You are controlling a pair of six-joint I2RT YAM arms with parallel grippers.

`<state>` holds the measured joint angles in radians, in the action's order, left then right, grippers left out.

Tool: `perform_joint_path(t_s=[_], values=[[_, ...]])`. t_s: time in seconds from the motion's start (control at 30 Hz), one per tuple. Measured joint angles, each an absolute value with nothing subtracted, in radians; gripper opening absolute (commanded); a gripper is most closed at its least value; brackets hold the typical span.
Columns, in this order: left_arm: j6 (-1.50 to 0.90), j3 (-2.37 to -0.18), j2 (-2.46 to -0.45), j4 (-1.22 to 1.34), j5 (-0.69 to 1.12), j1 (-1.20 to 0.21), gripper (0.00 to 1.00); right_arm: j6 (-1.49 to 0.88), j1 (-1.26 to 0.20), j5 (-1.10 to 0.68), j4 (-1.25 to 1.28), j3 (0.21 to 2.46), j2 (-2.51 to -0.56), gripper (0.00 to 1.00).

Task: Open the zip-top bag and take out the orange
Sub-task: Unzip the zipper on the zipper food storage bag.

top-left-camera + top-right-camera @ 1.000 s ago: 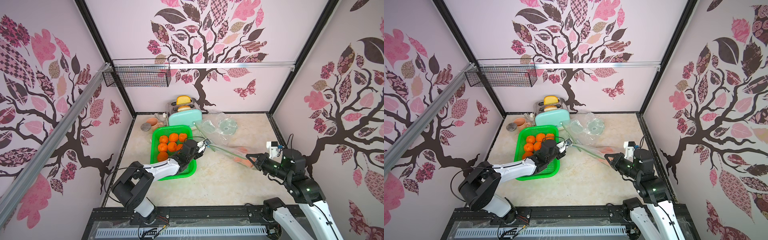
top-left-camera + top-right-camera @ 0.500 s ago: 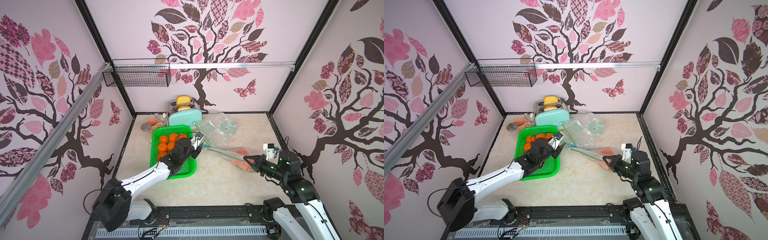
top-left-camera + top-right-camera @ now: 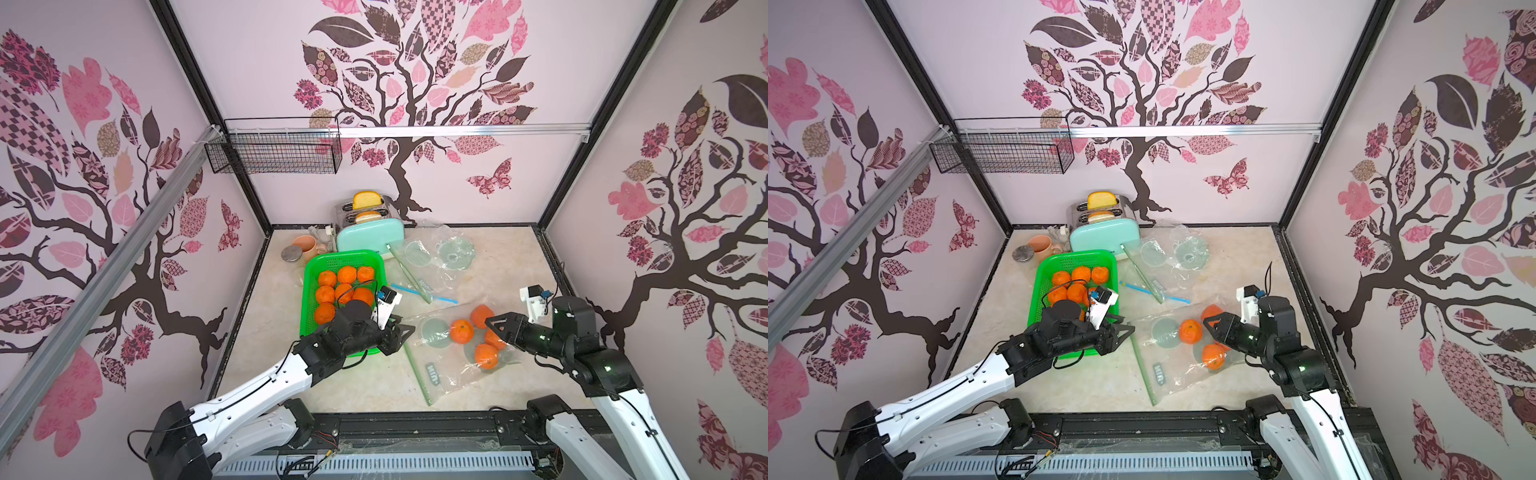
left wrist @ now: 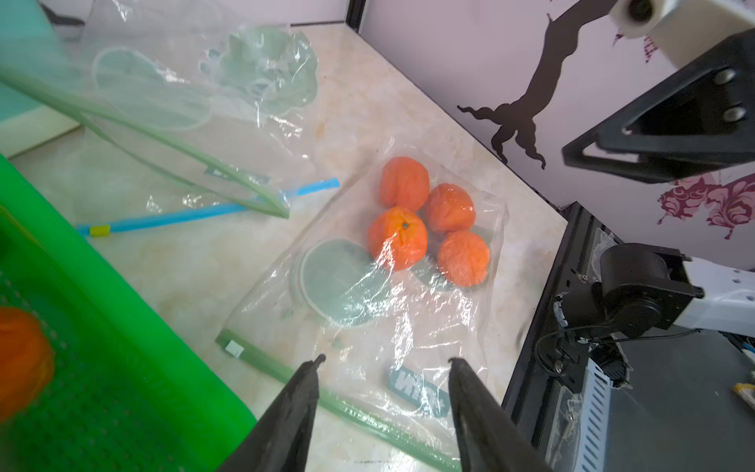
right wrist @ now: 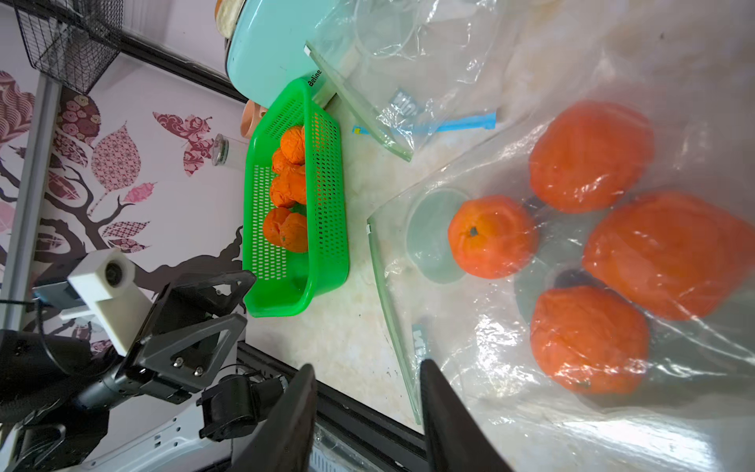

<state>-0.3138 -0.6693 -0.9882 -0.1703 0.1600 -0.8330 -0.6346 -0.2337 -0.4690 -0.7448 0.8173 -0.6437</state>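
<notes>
The zip-top bag [image 3: 453, 365] lay flat on the table [image 3: 353, 386] just beside the green basket [image 3: 309, 286], on the side toward the right arm. Four oranges [image 3: 462, 331] were bunched at the end of the bag farthest from the basket. Its green zip strip [image 3: 417, 374] formed the edge nearest the basket, its long axis running from the basket's front corner toward the table's near edge. The strip looked pressed closed, though the pictures could not settle that.

The left claw [image 3: 405, 328] hung by the basket's front corner and pointed across at the strip, jaws parted partway with nothing between them. The right claw [image 3: 490, 325] hung over the orange end of the bag and aimed back toward the basket, likewise parted and empty.

The left claw was nearer the zip, so the opening probably fell to it, with the right claw placed to pinch the film opposite. The left arm reached out low and long, while the right arm was bent sharply.
</notes>
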Motion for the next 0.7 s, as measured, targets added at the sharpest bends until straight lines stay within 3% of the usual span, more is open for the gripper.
perform_joint_path(t_s=[0.07,0.23,0.33,0.47,0.7], values=[[-0.351,-0.654,-0.969,-0.212,0.102,-0.832,0.53,-0.620,-0.329,-0.419,-0.744,0.820,-0.696,0.45],[-0.481,-0.616,-0.821,-0.339,-0.065,-0.755,0.54,-0.624,-0.801,-0.147,-0.725,0.829,-0.909,0.51],[-0.529,-0.601,-0.710,-0.400,-0.161,-0.693,0.53,-0.623,-0.973,-0.023,-0.701,0.865,-1.086,0.51],[-0.566,-0.583,-0.563,-0.456,-0.267,-0.689,0.50,-0.604,-1.055,0.067,-0.632,0.892,-1.277,0.50],[-0.594,-0.559,-0.426,-0.506,-0.391,-0.688,0.49,-0.563,-1.075,0.121,-0.519,0.910,-1.494,0.52]])
